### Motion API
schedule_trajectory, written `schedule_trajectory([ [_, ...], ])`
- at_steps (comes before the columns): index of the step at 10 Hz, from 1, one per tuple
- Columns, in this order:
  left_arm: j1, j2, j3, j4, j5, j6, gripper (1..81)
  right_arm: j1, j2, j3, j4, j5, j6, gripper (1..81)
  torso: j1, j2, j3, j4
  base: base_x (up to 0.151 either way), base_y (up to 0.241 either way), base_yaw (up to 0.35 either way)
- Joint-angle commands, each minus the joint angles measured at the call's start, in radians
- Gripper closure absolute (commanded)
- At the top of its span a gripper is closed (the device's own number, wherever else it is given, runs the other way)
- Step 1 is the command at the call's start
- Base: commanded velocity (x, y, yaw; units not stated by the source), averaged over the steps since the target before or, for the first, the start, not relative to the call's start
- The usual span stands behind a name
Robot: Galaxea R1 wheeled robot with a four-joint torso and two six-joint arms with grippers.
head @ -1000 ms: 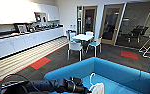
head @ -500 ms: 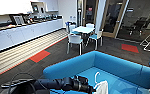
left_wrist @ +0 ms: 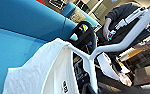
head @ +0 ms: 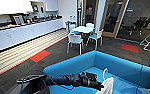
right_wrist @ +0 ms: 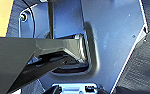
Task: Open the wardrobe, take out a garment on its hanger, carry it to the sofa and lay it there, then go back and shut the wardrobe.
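- The left arm (head: pixel 66 80) comes in low from the left side of the head view and reaches over the sofa (head: pixel 116 66); its gripper (head: pixel 99 86) is at the shirt (head: pixel 106 86), the pincer nearly closed, most likely clamped on the hanger
- The shirt, white and thin, hangs on the hanger (head: pixel 104 73) above the blue seat; the hook curves up over the fabric; whether the cloth touches the cushion I cannot tell
- In the left wrist view the hanger (left_wrist: pixel 91 53) shows as a white bar with the shirt (left_wrist: pixel 41 72) draped over one shoulder of it; the sofa (left_wrist: pixel 21 27) lies just behind, seat and curved back both blue
- A person (left_wrist: pixel 121 22) in dark clothing sits beyond the sofa, a hand on a control rig (left_wrist: pixel 131 17)
- Past the sofa stand a white table (head: pixel 83 29) with chairs (head: pixel 74 41) round it; a red floor patch (head: pixel 39 55) lies near a long white counter (head: pixel 23 32)
- The right wrist view gives dark robot plate and carpet; the right pincer's state cannot be told
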Motion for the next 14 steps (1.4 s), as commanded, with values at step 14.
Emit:
schedule_trajectory([
  [14, -0.250, 0.242, -0.429, 0.054, -0.048, -0.054, 81.1, 0.018, 0.005, 0.006, -0.010, -0.053, 0.000, 1.0, -0.001, 0.000, -0.125, 0.000, 0.000, 0.000, 0.000],
])
